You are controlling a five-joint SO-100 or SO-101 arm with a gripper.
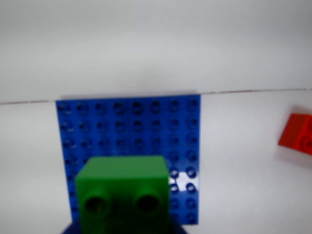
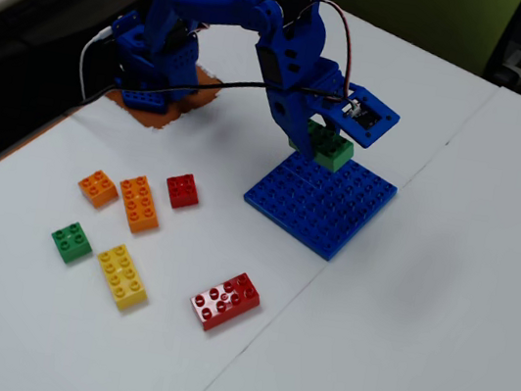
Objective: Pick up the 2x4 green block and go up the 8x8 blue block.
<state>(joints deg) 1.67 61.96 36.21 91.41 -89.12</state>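
The 2x4 green block (image 2: 329, 150) hangs in my gripper (image 2: 320, 145), which is shut on it just above the far edge of the 8x8 blue block (image 2: 324, 204). In the wrist view the green block (image 1: 123, 187) fills the lower middle, end-on with two studs showing, and covers the jaws. Behind it the blue plate (image 1: 126, 124) lies flat on the white table. Whether the brick touches the plate I cannot tell.
Loose bricks lie left of the plate in the fixed view: a red 2x4 (image 2: 225, 300), yellow 2x4 (image 2: 122, 276), small green 2x2 (image 2: 72, 242), orange 2x4 (image 2: 140, 203), small orange (image 2: 99, 188) and small red (image 2: 182, 190). A red brick (image 1: 296, 132) sits at the wrist view's right edge.
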